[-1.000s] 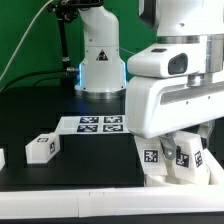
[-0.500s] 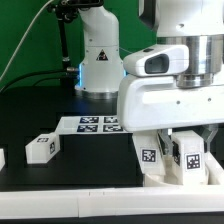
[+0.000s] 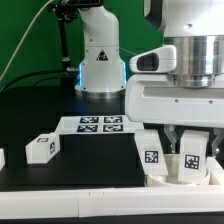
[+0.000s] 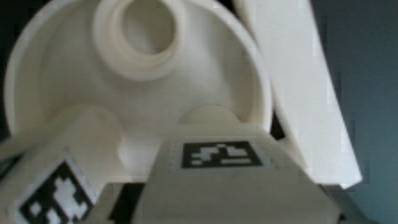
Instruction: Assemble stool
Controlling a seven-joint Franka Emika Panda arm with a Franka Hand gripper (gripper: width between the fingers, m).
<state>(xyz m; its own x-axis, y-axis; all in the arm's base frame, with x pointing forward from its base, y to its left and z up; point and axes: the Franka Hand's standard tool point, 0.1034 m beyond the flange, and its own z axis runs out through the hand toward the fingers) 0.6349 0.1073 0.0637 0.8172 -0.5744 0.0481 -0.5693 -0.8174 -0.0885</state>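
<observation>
At the exterior view's lower right, the claw (image 3: 175, 140) is hanging among tagged legs (image 3: 152, 158) of the stool (image 3: 165, 175) on the surface (image 3: 60, 110). Its grey fingertips are showing between the legs, but I cannot tell its grip. Close in the wrist view, a socket (image 4: 143, 40) and 2 tagged legs (image 4: 222, 152) are showing blurred; keeping the central leg square to the socket is likely mattering most.

A flat green backdrop (image 3: 25, 40) hangs behind everything, evenly lit, with a dark cable (image 3: 62, 45) dangling in front of it. The surface (image 3: 40, 105) is matte black and takes little glare. The marker board (image 3: 100, 123) lies flat on it, and a pale band (image 3: 60, 208) runs along its near edge.
</observation>
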